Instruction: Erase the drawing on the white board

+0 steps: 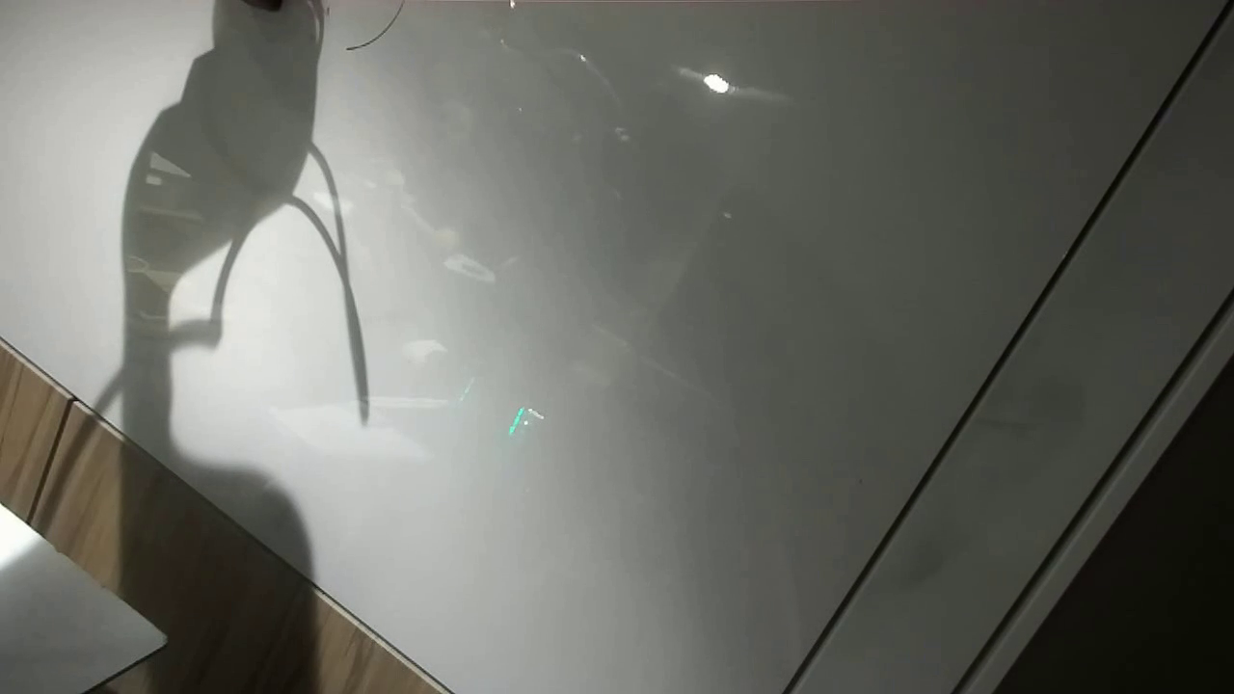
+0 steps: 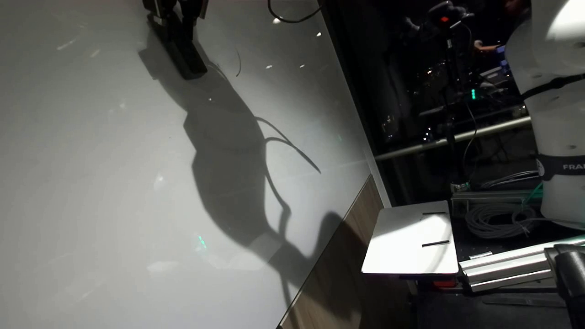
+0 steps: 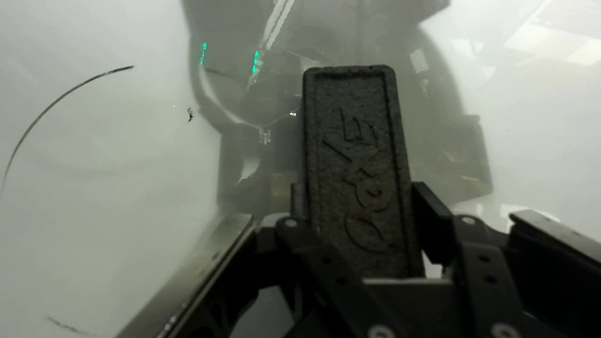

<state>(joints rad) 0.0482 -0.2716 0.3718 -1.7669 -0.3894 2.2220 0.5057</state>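
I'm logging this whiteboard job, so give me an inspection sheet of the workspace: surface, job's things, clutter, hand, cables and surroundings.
Surface: glossy white board, showing bright reflections and a large shadow.
Job's things: eraser, gripped; curved black line, small dark mark and faint smear on the board, not wiped off.
Clutter: white panel with two dark strips, by the wood-grain border.
Hand: closed on the eraser; whether the eraser touches the board, cannot tell.
Cables: coiled cable near the robot; dark loop, apparently a cable, at the top of an exterior view.
Surroundings: metal rail beside the panel; background too dark to detail.
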